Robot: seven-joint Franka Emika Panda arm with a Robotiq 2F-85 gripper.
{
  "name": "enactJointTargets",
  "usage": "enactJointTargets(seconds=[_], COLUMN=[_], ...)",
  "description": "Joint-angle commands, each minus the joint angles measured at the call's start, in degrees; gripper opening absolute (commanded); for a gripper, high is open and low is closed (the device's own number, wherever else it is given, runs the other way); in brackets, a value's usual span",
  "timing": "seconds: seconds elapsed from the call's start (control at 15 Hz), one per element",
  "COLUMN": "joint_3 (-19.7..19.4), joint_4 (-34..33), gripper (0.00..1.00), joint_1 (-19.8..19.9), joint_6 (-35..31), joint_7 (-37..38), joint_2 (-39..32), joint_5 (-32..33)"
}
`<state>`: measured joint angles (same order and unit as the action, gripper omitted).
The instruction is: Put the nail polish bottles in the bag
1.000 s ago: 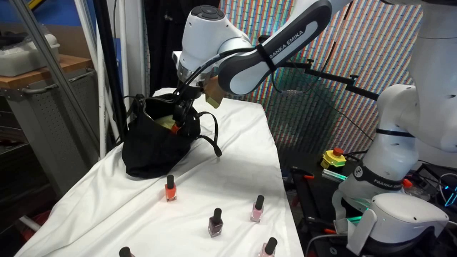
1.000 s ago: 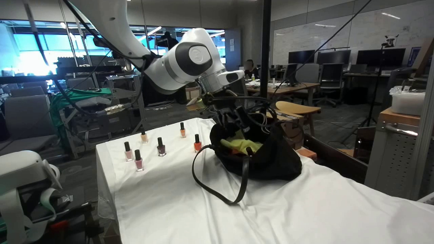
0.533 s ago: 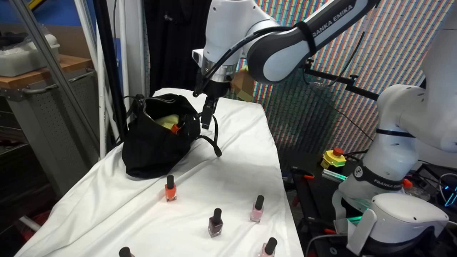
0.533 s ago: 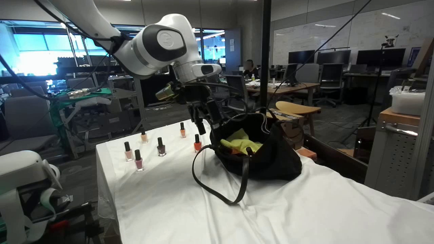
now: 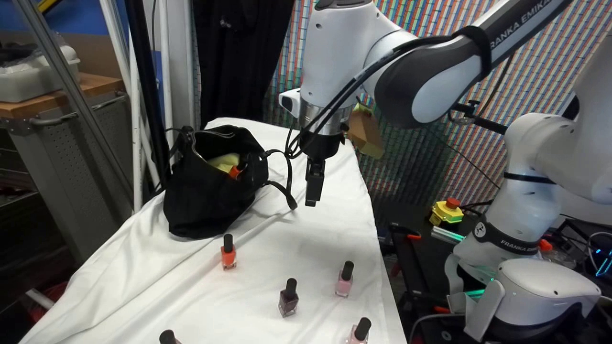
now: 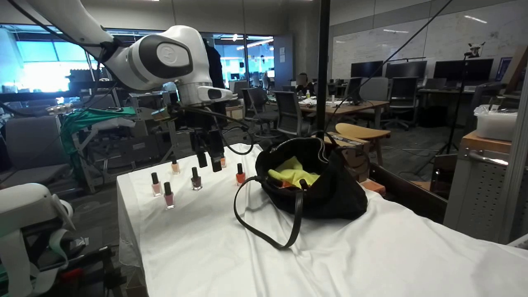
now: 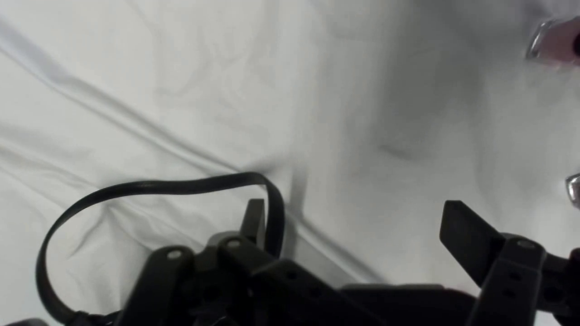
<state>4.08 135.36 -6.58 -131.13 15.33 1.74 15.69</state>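
The black bag (image 5: 205,205) slumps on the white cloth, its mouth showing a yellow-green inside (image 6: 295,175) with something orange-red in it. Nail polish bottles stand upright beyond it: an orange-red bottle (image 6: 240,178), an orange one (image 6: 223,162) partly behind my fingers, a dark one (image 6: 196,182), a peach one (image 6: 175,168), a pale pink one (image 6: 156,189) and a mauve one (image 6: 169,200). My gripper (image 7: 354,203) hangs above the cloth between bag and bottles, open and holding nothing. At the wrist view's right edge, a pink bottle (image 7: 555,43) is cut off.
A looped bag handle (image 7: 149,186) lies near one finger in the wrist view; whether they touch I cannot tell. The white-covered table (image 5: 315,239) drops off along its right edge, where a yellow stop button (image 5: 447,212) sits beyond. A metal cabinet (image 5: 81,134) stands at left.
My gripper has moved away from the bag's mouth, toward the standing bottles, staying open. Bag and bottles have kept their places.
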Motion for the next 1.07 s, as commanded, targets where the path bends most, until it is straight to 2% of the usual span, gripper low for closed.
enactJointTargets(seconds=[0.0, 1.0], joint_3=[2.25, 7.05], joint_4=[3.29, 8.45], gripper=[1.0, 1.0], joint_1=[-0.86, -4.58], joint_6=[0.61, -2.15], joint_7=[-0.82, -4.64], joint_2=[1.98, 1.99], joint_5=[-3.25, -12.78])
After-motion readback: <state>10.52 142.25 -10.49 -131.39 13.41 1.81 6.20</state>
